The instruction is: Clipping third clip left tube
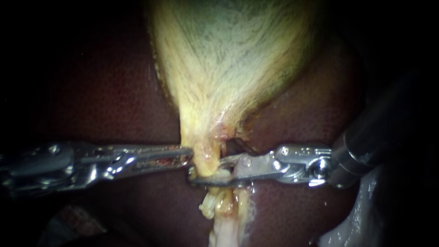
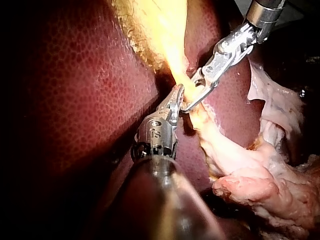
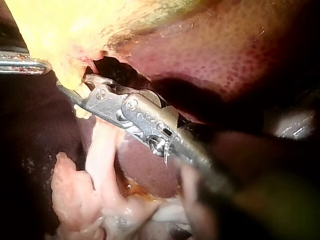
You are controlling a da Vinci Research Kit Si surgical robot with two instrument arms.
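Right instrument (image 1: 208, 171), nearest the endoscope, has its jaws open astride the tube (image 1: 206, 160) just below the gallbladder (image 1: 228, 68), which I judge places them to seat a clip. Left instrument (image 1: 185, 154) jaws are closed on the gallbladder's neck, apparently tensioning the tube off the liver (image 1: 114, 91).

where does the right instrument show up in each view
Endoscope: right instrument enters from the right, open jaws astride the gallbladder neck.
Left wrist: right instrument is the second one, just ahead of the left instrument.
Right wrist: right instrument is the view's own.
Shared landmark: the yellow gallbladder neck.
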